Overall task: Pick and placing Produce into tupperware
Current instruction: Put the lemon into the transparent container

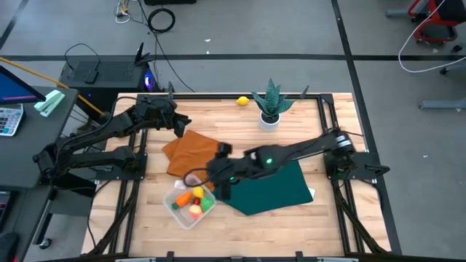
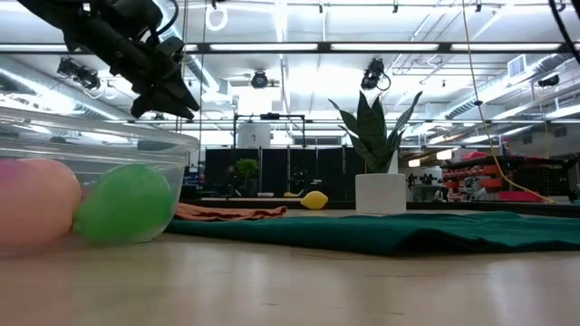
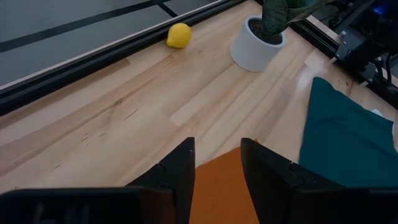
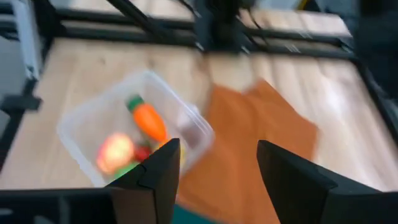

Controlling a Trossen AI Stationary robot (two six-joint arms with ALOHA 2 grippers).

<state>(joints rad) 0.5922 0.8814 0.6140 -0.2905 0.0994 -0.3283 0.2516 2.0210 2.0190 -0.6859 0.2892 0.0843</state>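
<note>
- Tub (image 1: 177,212): clear, colourless.
- Carrot (image 4: 148,121): orange, green top.
- Lemon (image 1: 242,101): yellow.
- Cloths: one orange (image 1: 191,151), one dark green (image 1: 273,188).
- Plant (image 1: 271,97): spiky green, white pot (image 1: 269,121).
- Counter (image 1: 240,231): pale wood planks.
- Both claws: dark.

1. Tupperware (image 1: 177,212): clear rectangular tub, rounded corners, upright, near-left on the desk (image 1: 240,240).
2. Produce inside the tub: carrot (image 1: 185,198), yellow piece (image 1: 198,192), peach-orange piece (image 1: 196,211), green piece (image 1: 207,204).
3. Lemon (image 1: 242,101): yellow, far side of the desk.

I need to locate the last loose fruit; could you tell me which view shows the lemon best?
The left wrist view: the lemon lies clear and unobstructed on the table's edge. The high view shows it small; the low view distant; the right wrist view misses it.
</note>
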